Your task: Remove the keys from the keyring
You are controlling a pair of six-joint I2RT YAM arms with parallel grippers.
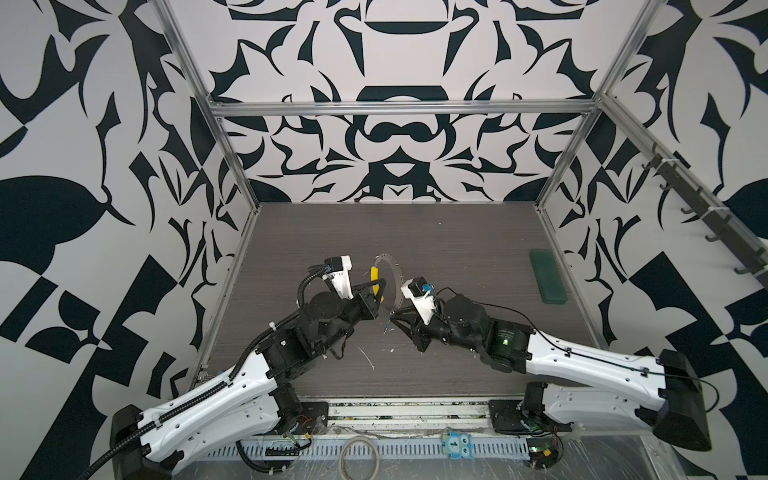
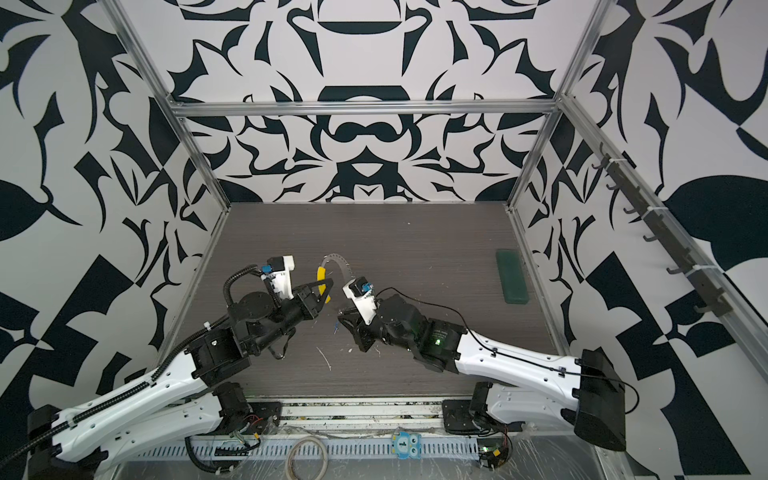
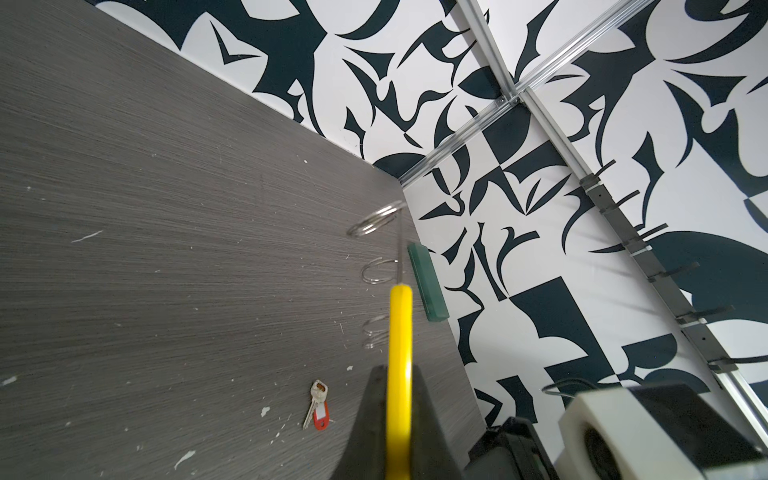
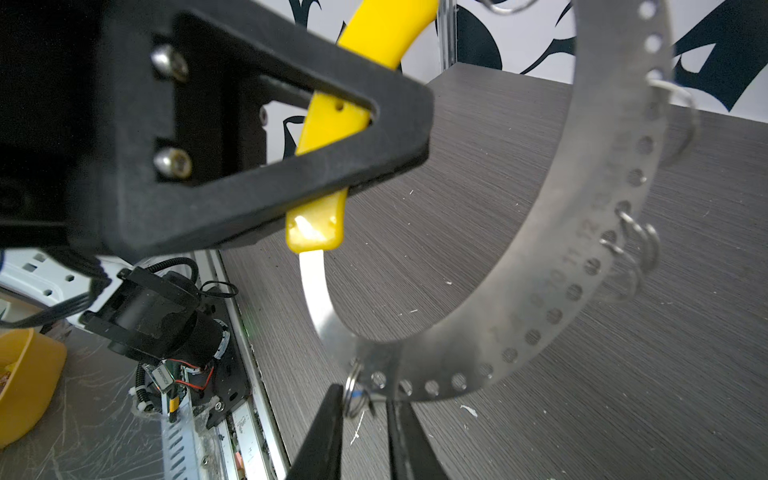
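The keyring (image 4: 582,249) is a perforated metal band (image 1: 395,274) with a yellow plastic section (image 3: 400,332), held up above the table. My left gripper (image 1: 380,286) is shut on that yellow section (image 4: 374,37). At the band's low end hangs a small metal ring (image 4: 353,399) with a bit of blue on it, and my right gripper (image 4: 363,399) is closed narrowly round this ring. The blue key (image 1: 387,326) dangles below the fingertips. The red key (image 3: 320,409), with a metal key beside its tag, lies loose on the table.
Several empty small rings (image 4: 640,245) hang from the band. A green block (image 1: 547,276) lies at the table's right side. A beige hoop (image 1: 359,459) and a blue owl figure (image 1: 457,444) sit in front of the rail. A yellow bowl (image 4: 25,382) stands off the table.
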